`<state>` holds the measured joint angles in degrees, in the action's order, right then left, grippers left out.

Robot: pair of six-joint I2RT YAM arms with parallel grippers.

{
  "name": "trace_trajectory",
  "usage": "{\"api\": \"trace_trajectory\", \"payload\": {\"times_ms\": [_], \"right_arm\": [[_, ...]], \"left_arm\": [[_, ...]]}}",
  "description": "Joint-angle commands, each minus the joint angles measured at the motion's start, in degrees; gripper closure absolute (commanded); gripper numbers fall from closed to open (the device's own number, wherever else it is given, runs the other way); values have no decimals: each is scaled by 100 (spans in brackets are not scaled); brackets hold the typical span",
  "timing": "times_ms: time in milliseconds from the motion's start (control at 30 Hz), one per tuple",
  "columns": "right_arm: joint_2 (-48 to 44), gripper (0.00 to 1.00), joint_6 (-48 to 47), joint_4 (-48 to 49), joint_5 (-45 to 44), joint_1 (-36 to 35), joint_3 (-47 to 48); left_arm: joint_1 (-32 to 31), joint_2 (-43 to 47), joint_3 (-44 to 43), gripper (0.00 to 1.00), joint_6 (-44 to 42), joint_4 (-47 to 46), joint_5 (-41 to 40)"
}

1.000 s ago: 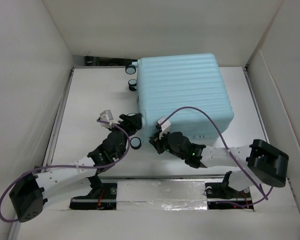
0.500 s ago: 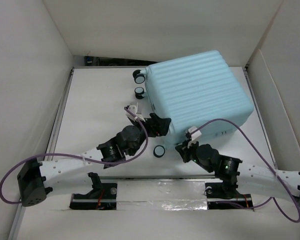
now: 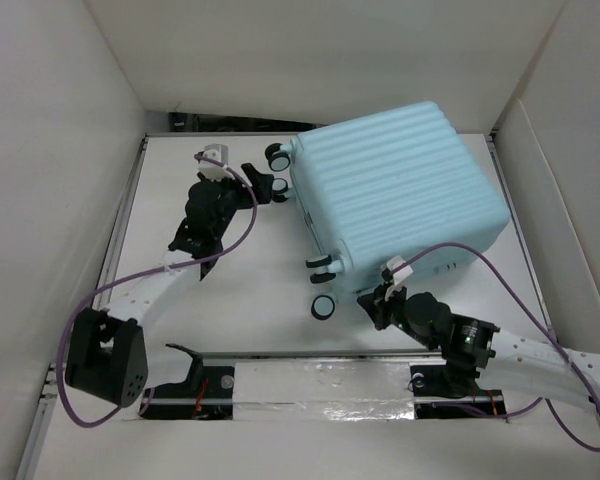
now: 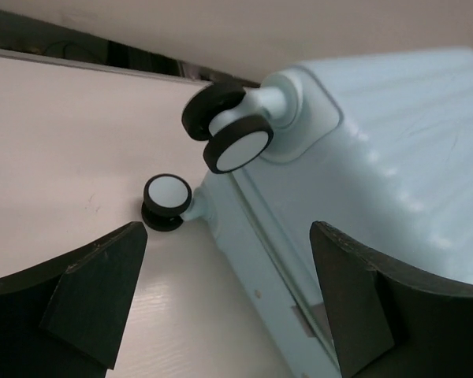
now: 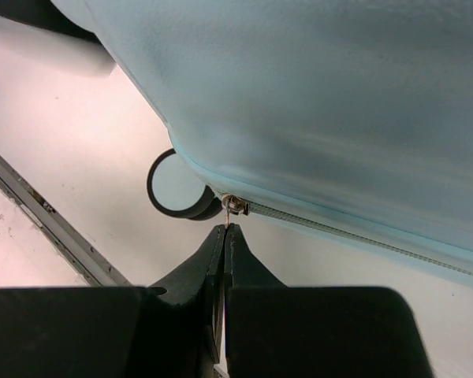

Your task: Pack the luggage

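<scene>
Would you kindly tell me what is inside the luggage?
The contents are hidden: the luggage lies closed. Only its outside shows, with the zipper and caster wheels.

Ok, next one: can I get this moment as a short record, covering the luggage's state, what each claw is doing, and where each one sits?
luggage: pale blue hard-shell suitcase, closed, lying flat and skewed on the white table
left claw: open, empty, facing the two far caster wheels, touching neither
right claw: shut on the zipper pull at the suitcase's near corner
zipper: looks closed along the seam seen from the right wrist
</scene>
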<state>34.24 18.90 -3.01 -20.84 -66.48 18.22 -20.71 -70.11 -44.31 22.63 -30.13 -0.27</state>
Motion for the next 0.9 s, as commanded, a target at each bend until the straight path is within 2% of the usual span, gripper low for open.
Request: {"api": "trace_trajectory", "payload": {"times_ms": [0, 33, 100, 233, 367, 567, 633, 767, 867], "right_arm": [[-40, 100, -9, 1048, 757, -173, 499], [-58, 100, -9, 1074, 766, -173, 490], [-93, 100, -17, 1161, 809, -173, 411], [-180, 100, 26, 1241, 906, -173, 288], [-269, 100, 35, 1399, 1020, -173, 182], [-67, 100, 18, 1540, 1126, -173, 217], [4, 100, 9, 1575, 1170, -173, 235], [92, 100, 0, 1575, 1179, -120, 244], [83, 100, 18, 1557, 1188, -120, 226]], "left_arm": [[285, -422, -480, 16, -1049, -427, 1044], [339, -582, -830, 15, -1163, -293, 1482], [392, -1063, -1227, 13, -1444, 293, 1749], [392, -1979, -2586, 12, -2199, 1429, 2232], [392, -2569, -3337, 12, -2666, 2045, 2085], [392, -3535, -4620, 17, -3194, 3275, 2409], [392, -3860, -5101, 23, -3405, 3723, 2444], [392, -4160, -5552, 28, -3590, 3918, 2313], [392, -4362, -5895, 50, -3652, 3944, 2277]]}}
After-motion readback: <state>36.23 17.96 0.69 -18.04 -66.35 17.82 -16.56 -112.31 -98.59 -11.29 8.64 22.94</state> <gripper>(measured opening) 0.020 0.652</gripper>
